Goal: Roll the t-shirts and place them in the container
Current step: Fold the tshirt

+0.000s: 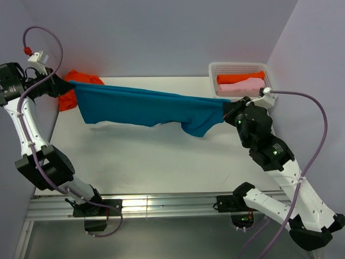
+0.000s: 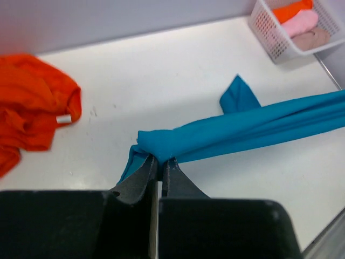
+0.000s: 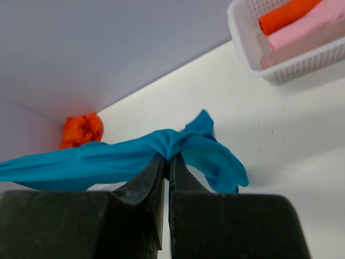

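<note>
The step looks to be laying the teal t-shirt [image 1: 145,108] flat for rolling; both arms should lower together under even tension, so it lands on the table [image 1: 161,167] unwrinkled. The left gripper [image 2: 158,162] is pinched tight on one bunched end, the right gripper [image 3: 167,159] on the other; the cloth stretches between them, off the table, a loose flap drooping near the right jaws; a crumpled orange t-shirt [image 2: 32,113] lies beyond the left gripper.
</note>
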